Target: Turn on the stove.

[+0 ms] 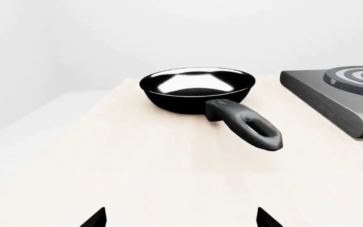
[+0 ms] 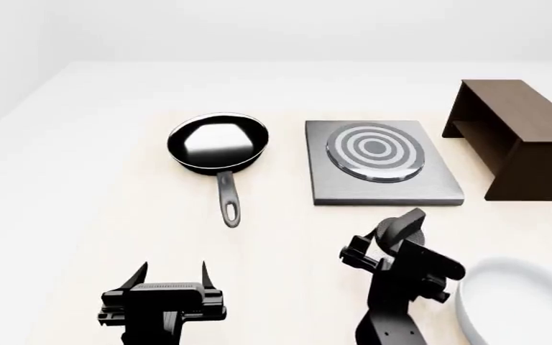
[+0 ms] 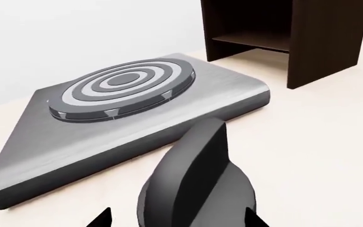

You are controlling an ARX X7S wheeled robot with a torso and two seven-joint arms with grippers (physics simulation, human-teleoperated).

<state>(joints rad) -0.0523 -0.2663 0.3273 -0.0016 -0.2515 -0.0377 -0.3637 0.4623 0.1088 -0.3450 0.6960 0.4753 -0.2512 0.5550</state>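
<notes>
The stove [image 2: 382,162] is a flat square grey hotplate with a ringed round burner, in the middle of the table. It also shows in the right wrist view [image 3: 125,109] and at the edge of the left wrist view [image 1: 339,92]. Its black knob [image 2: 402,226] stands apart on the table in front of the hotplate. My right gripper [image 2: 384,248] is open, its fingertips either side of the knob [image 3: 194,184], not touching it. My left gripper [image 2: 173,277] is open and empty, nearer than the pan; only its tips show in its wrist view [image 1: 180,220].
A black frying pan [image 2: 216,144] lies left of the stove, handle toward me; it also shows in the left wrist view [image 1: 197,87]. A brown wooden box [image 2: 511,136] stands right of the stove. A white curved object [image 2: 506,302] is at bottom right.
</notes>
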